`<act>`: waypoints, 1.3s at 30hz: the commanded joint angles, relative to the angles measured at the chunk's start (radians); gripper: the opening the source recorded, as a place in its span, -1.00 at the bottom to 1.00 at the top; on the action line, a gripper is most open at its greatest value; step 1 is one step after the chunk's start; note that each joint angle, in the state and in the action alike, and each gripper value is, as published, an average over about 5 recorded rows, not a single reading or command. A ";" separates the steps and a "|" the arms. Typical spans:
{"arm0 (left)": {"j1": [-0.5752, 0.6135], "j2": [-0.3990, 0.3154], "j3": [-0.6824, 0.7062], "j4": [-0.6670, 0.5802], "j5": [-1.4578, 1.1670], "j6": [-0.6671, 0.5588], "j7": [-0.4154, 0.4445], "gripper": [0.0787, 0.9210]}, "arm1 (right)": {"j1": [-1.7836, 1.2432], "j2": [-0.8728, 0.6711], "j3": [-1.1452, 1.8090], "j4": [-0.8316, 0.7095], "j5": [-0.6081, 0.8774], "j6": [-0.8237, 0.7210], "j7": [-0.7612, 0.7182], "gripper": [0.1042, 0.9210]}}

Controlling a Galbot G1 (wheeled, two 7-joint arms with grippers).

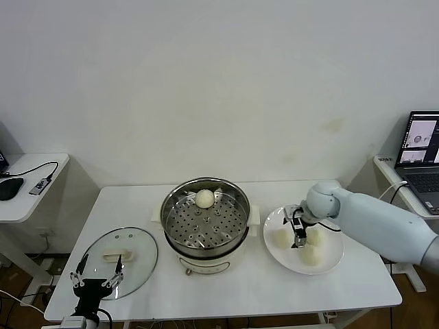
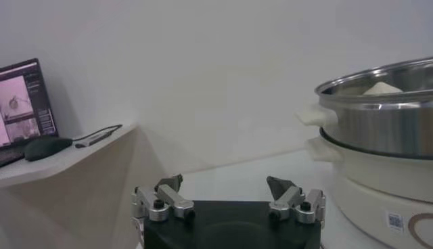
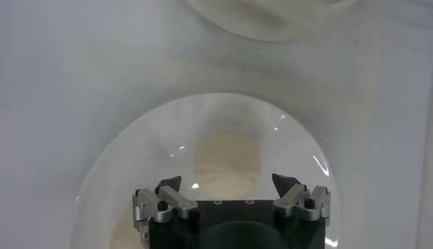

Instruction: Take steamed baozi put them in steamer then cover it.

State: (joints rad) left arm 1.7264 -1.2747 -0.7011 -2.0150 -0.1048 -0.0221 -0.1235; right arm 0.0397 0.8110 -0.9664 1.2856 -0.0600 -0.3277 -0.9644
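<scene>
The steamer [image 1: 206, 223] stands mid-table with one steamed baozi [image 1: 204, 199] on its perforated tray. Its steel wall [image 2: 379, 125] and that bun's top [image 2: 382, 88] show in the left wrist view. Three more baozi [image 1: 282, 238] [image 1: 317, 237] [image 1: 311, 255] lie on a white plate [image 1: 285, 259]. My right gripper [image 1: 300, 240] [image 3: 226, 178] points down among them, open and holding nothing. In the right wrist view one baozi and part of another show on the plate beyond it. My left gripper [image 1: 101, 264] [image 2: 224, 179] waits open over the glass lid [image 1: 137, 243] at the table's front left.
A side table [image 1: 41, 185] at the left carries a mouse [image 2: 47, 145] and a laptop [image 2: 24, 101]. Another laptop [image 1: 422, 151] sits on a stand at the right. My right arm [image 1: 384, 226] crosses the table's right edge.
</scene>
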 commanded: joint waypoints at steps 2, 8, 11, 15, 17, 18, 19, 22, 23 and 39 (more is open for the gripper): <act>-0.001 0.002 -0.002 0.004 0.002 -0.001 -0.001 0.77 | -0.028 0.034 0.013 -0.046 -0.017 0.001 0.004 0.75; -0.006 0.001 -0.001 0.008 0.005 -0.002 -0.001 0.77 | -0.040 0.045 0.026 -0.072 -0.026 0.003 0.003 0.58; -0.007 -0.001 0.000 0.007 0.007 -0.002 -0.001 0.77 | -0.045 0.050 0.031 -0.084 -0.030 0.006 0.002 0.49; -0.007 -0.001 0.001 0.007 0.001 -0.001 0.001 0.77 | -0.054 0.055 0.040 -0.092 -0.039 0.013 -0.003 0.33; -0.006 0.000 0.002 0.007 -0.001 -0.001 0.001 0.77 | -0.056 0.056 0.045 -0.092 -0.042 0.016 -0.006 0.24; -0.006 -0.001 0.002 0.007 -0.001 0.000 0.001 0.77 | -0.055 0.056 0.048 -0.091 -0.044 0.016 -0.008 0.21; -0.006 -0.001 0.002 0.006 -0.001 0.000 0.001 0.77 | -0.053 0.054 0.049 -0.088 -0.044 0.017 -0.010 0.18; -0.004 -0.002 0.002 0.003 0.000 0.000 0.001 0.77 | -0.029 0.040 0.045 -0.069 -0.037 0.018 -0.024 0.13; -0.004 -0.002 0.002 0.003 0.000 0.000 0.002 0.77 | -0.012 0.032 0.041 -0.058 -0.031 0.018 -0.030 0.13; -0.016 0.008 0.015 0.005 -0.018 0.003 0.003 0.77 | 0.622 -0.035 -0.282 0.144 0.323 -0.077 -0.087 0.18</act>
State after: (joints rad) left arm 1.7102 -1.2675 -0.6862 -2.0109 -0.1200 -0.0197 -0.1212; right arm 0.4185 0.7957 -1.1336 1.3699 0.1394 -0.3811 -1.0324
